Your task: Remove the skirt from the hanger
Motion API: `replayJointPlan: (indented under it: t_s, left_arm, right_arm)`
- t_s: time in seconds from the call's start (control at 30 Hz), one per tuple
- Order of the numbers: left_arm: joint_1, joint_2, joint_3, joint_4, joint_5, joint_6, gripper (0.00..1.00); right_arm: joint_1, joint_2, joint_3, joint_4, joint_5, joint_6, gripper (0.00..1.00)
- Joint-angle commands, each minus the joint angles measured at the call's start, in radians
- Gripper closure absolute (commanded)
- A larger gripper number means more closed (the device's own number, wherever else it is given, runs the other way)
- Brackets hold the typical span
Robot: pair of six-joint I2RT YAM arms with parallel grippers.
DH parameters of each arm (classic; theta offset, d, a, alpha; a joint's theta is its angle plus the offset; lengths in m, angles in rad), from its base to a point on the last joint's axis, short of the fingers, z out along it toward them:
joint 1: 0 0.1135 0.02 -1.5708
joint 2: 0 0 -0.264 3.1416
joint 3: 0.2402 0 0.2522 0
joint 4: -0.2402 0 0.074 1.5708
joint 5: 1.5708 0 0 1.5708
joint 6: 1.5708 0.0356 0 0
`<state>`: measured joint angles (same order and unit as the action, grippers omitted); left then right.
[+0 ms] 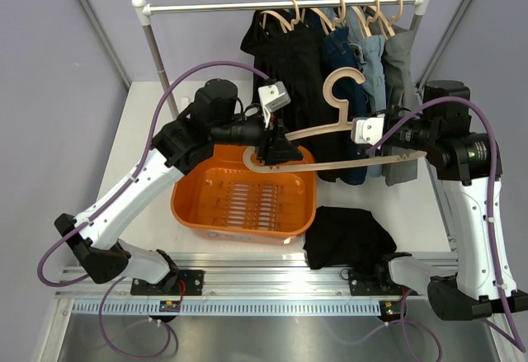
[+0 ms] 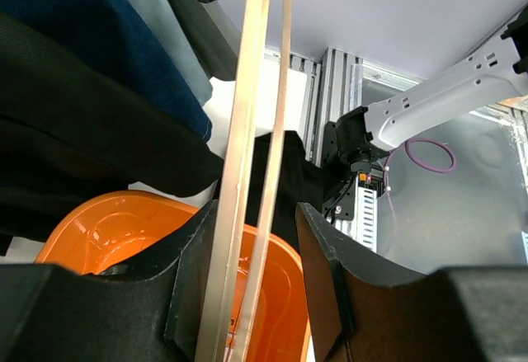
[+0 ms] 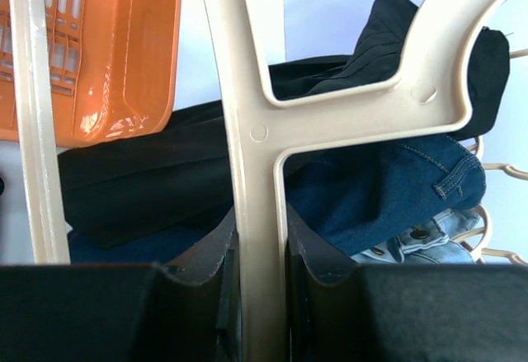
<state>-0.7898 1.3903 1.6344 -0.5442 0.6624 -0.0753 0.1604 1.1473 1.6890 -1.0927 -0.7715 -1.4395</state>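
Note:
A bare beige plastic hanger point(image 1: 318, 131) hangs in the air above the table, between my two grippers. My right gripper point(image 1: 388, 143) is shut on its right arm; the right wrist view shows the pads point(image 3: 227, 242) pressed on the hanger point(image 3: 247, 90) from both sides. My left gripper point(image 1: 276, 152) is open around the hanger's left end; both bars point(image 2: 239, 172) run between the jaws, close to the left finger point(image 2: 194, 263). The black skirt point(image 1: 346, 234) lies crumpled on the table at the front right, off the hanger, and shows in the left wrist view point(image 2: 297, 168).
An orange basket point(image 1: 190, 201) stands on the table under the left gripper. A clothes rail point(image 1: 214, 5) at the back carries several dark and denim garments point(image 1: 363, 57) on hangers, right behind the held hanger. The table's metal front edge point(image 1: 272, 304) runs along the arm bases.

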Motion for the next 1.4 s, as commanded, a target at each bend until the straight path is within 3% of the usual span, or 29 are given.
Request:
replayJointPlan:
  t_s: [0.0, 0.2, 0.23, 0.27, 0.33, 0.57, 0.63, 0.7, 0.77, 0.87, 0.9, 1.23, 1.27, 1.37]
  left_arm:
    - [0.029, -0.048, -0.004, 0.024, 0.011, -0.023, 1.0]
    - [0.05, -0.102, -0.053, 0.058, 0.048, -0.014, 1.0]
    - [0.052, -0.103, -0.057, 0.065, 0.052, -0.015, 0.79]
    - [0.05, -0.105, -0.061, 0.073, 0.052, -0.015, 0.63]
    - [0.052, -0.106, -0.054, 0.076, 0.057, -0.006, 0.46]
    - [0.05, -0.111, -0.025, 0.044, 0.059, 0.038, 0.25]
    - [0.05, -0.111, -0.034, 0.036, 0.059, 0.049, 0.23]
    - [0.052, -0.103, -0.041, 0.024, 0.063, 0.055, 0.26]
    - [0.05, -0.093, -0.044, 0.013, 0.08, 0.058, 0.36]
    - [0.05, -0.068, -0.044, 0.006, 0.092, 0.046, 0.74]
    - [0.05, -0.057, -0.039, 0.003, 0.092, 0.043, 0.97]
    - [0.052, -0.066, -0.033, -0.01, 0.072, 0.032, 1.0]
    - [0.054, -0.066, -0.03, -0.01, 0.077, 0.034, 0.93]
    - [0.054, -0.079, -0.016, -0.011, 0.059, 0.043, 0.33]
  right_arm:
    - [0.008, -0.034, -0.017, 0.08, -0.032, 0.077, 0.87]
    - [0.008, -0.047, -0.04, 0.082, -0.049, 0.093, 0.93]
    - [0.008, -0.047, -0.04, 0.082, -0.054, 0.093, 0.94]
    - [0.01, -0.046, -0.038, 0.08, -0.054, 0.094, 0.95]
    - [0.008, -0.043, -0.034, 0.079, -0.052, 0.094, 0.96]
    - [0.008, -0.043, -0.037, 0.063, -0.041, 0.073, 0.98]
    - [0.008, -0.043, -0.035, 0.059, -0.052, 0.068, 0.98]
    - [0.008, -0.041, -0.035, 0.044, -0.061, 0.056, 0.98]
    - [0.01, -0.04, -0.034, 0.037, -0.066, 0.053, 0.98]
    - [0.013, -0.035, -0.032, 0.031, -0.068, 0.044, 0.98]
    - [0.014, -0.032, -0.031, 0.028, -0.068, 0.036, 0.98]
    - [0.021, -0.034, -0.046, 0.019, -0.069, 0.021, 0.94]
    - [0.022, -0.034, -0.048, 0.011, -0.068, 0.011, 0.95]
    - [0.027, -0.035, -0.051, -0.004, -0.06, -0.002, 0.96]
